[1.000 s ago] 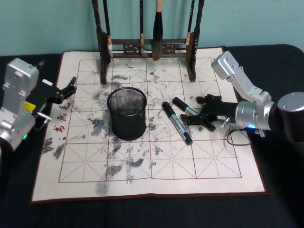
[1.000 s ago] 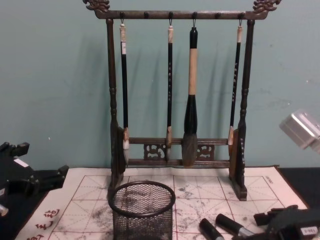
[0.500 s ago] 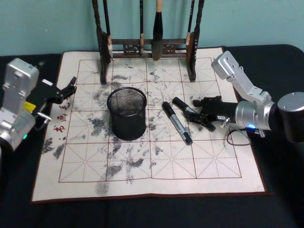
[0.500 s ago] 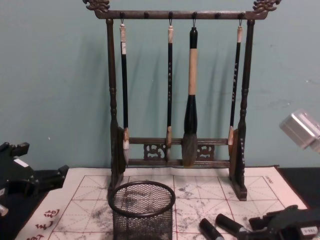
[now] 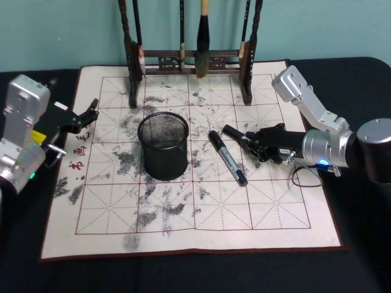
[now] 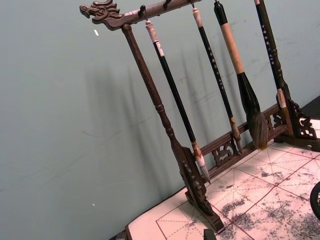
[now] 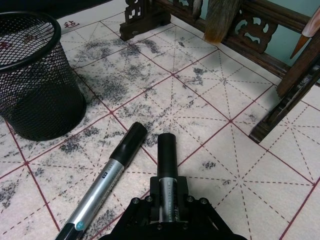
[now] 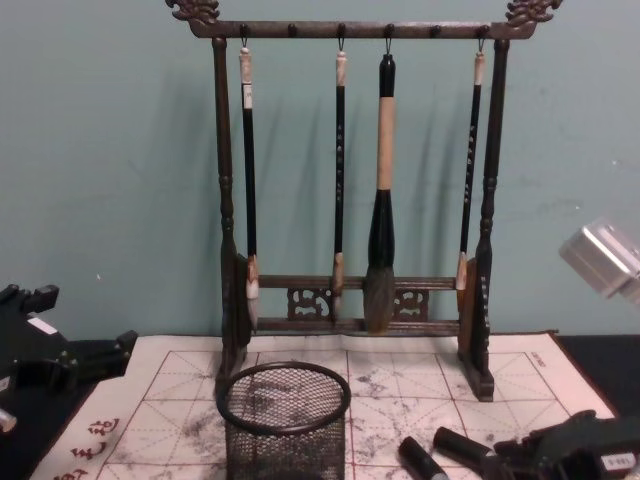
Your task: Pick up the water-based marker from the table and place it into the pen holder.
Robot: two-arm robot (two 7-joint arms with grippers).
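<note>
Black and level, the right hand (image 5: 250, 144) reaches across the mat (image 5: 201, 221), fingers closed round the marker (image 5: 231, 132) lying right of the pen holder (image 5: 163, 152). Left hand (image 5: 84, 116) parked by the mat's left edge.

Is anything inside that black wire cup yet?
No pen shows inside the cup; its near wall hides part of the bottom. One marker lies free on the mat, another marker at the right gripper. Left gripper waits aside.
</note>
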